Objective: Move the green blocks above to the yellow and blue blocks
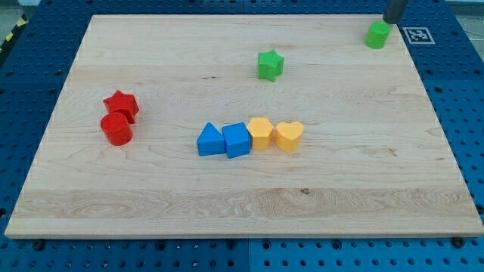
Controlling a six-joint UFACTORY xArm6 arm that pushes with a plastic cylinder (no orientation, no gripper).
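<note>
A green star block [270, 65] lies in the upper middle of the wooden board [227, 204]. A second green block [377, 35], roughly cylindrical, sits near the board's top right corner. My tip [392, 20] is at the view's top edge, just above and to the right of that green block, close to it or touching. Below the star, in a row at mid-board, stand a blue triangle block [210, 140], a blue cube block [236, 140], a yellow block [260, 133] and a yellow heart block [289, 136], all touching side by side.
A red star block [121, 104] and a red cylinder block [116, 129] sit together at the board's left. A blue pegboard surface [454, 91] surrounds the board. A black-and-white marker tag [417, 34] lies at the top right.
</note>
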